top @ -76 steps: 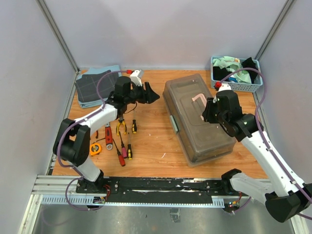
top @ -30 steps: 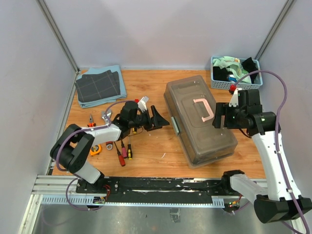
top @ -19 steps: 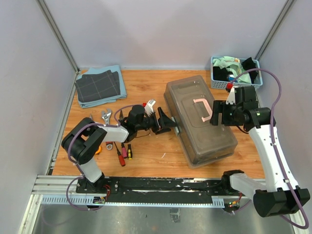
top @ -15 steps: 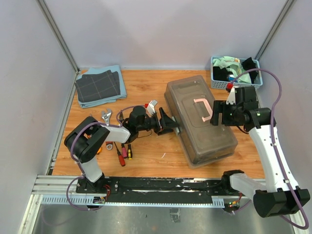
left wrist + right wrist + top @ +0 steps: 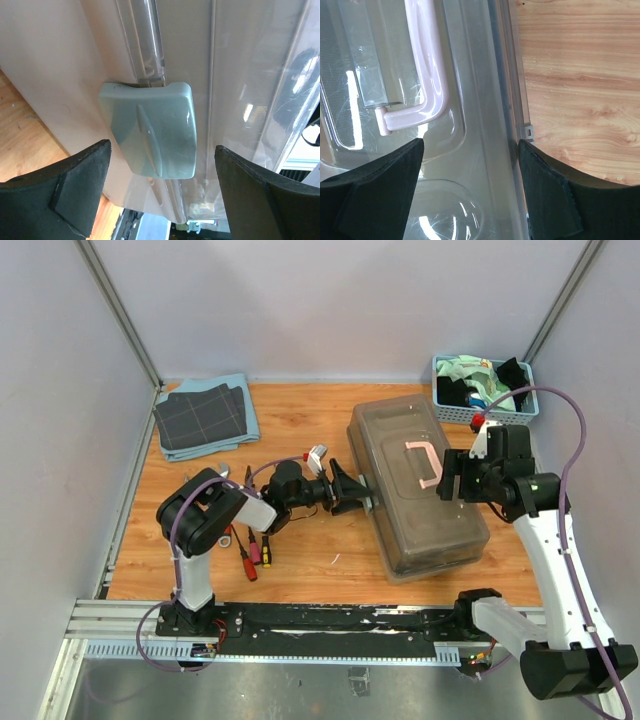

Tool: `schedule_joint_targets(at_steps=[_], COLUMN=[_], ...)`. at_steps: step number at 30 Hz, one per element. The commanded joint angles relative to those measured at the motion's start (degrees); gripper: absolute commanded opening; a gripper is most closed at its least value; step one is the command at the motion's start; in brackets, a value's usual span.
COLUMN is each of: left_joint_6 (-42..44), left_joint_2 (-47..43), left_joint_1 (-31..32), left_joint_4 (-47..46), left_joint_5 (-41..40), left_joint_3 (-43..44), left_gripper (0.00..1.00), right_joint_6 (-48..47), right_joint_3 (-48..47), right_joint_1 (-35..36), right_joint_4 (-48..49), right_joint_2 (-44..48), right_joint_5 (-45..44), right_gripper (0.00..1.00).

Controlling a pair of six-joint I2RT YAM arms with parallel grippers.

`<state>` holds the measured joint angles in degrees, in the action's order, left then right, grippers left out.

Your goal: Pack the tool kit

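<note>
The tool kit's grey-beige toolbox [image 5: 420,490] lies closed on the wooden table, its pink handle [image 5: 422,462] flat on the translucent lid. My left gripper [image 5: 352,491] is open against the box's left side. In the left wrist view its fingers [image 5: 65,195] stand either side of the pale green latch [image 5: 150,130] without touching it. My right gripper [image 5: 455,478] hovers open over the lid's right half. The right wrist view shows the handle [image 5: 427,75] ahead of the gripper [image 5: 470,185], whose right fingertip is at the lid's edge. Small screwdrivers [image 5: 260,548] lie near the left arm.
A blue slatted basket [image 5: 487,412] of cloths stands at the back right, just behind the right arm. Folded dark grid-pattern cloths [image 5: 203,420] lie at the back left. Bare wood [image 5: 580,75] shows to the right of the box.
My left gripper has moved right and down to the latch and opened wider. The toolbox has shifted a little to the right. The right gripper has edged right over the lid.
</note>
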<state>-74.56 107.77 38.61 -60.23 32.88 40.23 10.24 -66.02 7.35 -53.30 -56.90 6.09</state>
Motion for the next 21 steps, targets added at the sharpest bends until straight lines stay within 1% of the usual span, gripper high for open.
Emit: schedule_joint_targets(at_steps=[1,11,15,17,19,21], left_joint_6=[-1.31,-4.07,-4.64,-4.25,-3.51,-2.51], left_joint_2=[3.9,9.95,10.54,10.26,9.66,8.92], left_joint_1=[1.29,1.29,1.29,1.29,1.29,1.29], left_joint_4=[-8.13,-17.55,-18.93,-18.57,-17.41,-15.96], left_joint_5=[-1.49,0.45,1.48,1.89,2.0,2.25], left_joint_3=[4.23,9.07,10.07,10.38,10.35,10.23], left_gripper=[0.88,0.85,0.76,0.65,0.43,0.24], right_joint_6=[-1.01,-1.6,-1.76,-2.05,-2.38,-2.71], right_joint_3=[3.6,4.44,4.66,4.82,4.71,4.5], right_joint_1=[-0.33,-0.36,-0.33,-0.34,-0.4,-0.37], right_joint_4=[-7.84,-8.66,-8.58,-8.62,-8.61,-8.56], right_joint_2=[0.11,-0.73,-1.14,-1.34,-1.56,-1.91], right_joint_5=[2.6,4.38,4.91,5.04,5.02,4.95], right_gripper=[0.73,0.69,0.67,0.65,0.64,0.63])
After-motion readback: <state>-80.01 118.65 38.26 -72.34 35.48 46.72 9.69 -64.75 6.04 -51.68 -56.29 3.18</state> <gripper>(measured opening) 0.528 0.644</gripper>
